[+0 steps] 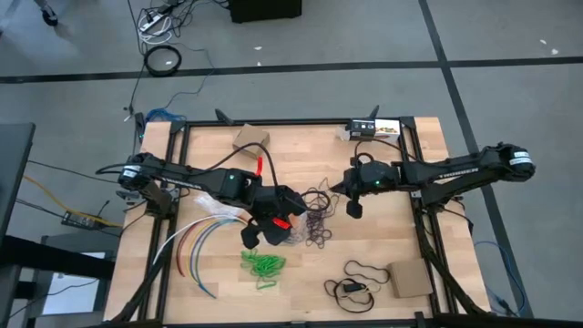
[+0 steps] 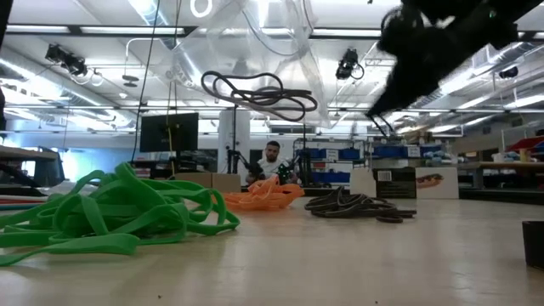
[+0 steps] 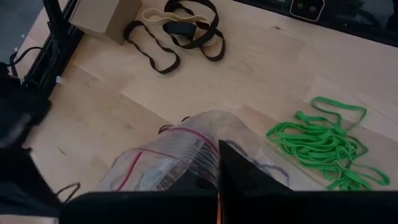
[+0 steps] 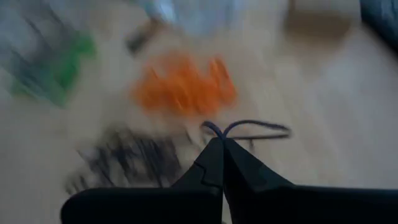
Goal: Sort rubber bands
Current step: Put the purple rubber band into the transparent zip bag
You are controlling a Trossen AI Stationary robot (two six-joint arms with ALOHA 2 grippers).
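Right now, working from the left of the table, I see my left gripper (image 1: 273, 221) sitting just left of centre with its fingers clamped on a clear zip bag (image 3: 186, 146); the left wrist view shows the plastic bunched right at the fingertips, red seal line visible, so I judge I am holding it up as the receiving pouch for one colour. At about seven o'clock from table centre lies the green rubber band heap (image 1: 262, 264), already apart from the rest, which suggests that colour is sorted out. Fanned out at nine o'clock are the long coloured cables (image 1: 196, 244), not part of the job. Just right of the left gripper sits the dark rubber band heap (image 1: 314, 223) near centre, with the orange rubber bands (image 4: 183, 84) close beside it; in the high view the orange is mostly hidden under the left arm. Further right, my right gripper (image 1: 353, 208) hangs at about two o'clock from centre, fingers pinched together on a single dark rubber band (image 4: 249, 129), whose loop trails from the tips in the right wrist view. I take it that band is lifted clear so it can go toward the bag. At five o'clock rest a black cord loop (image 1: 360, 273) and a cardboard box (image 1: 410, 280).
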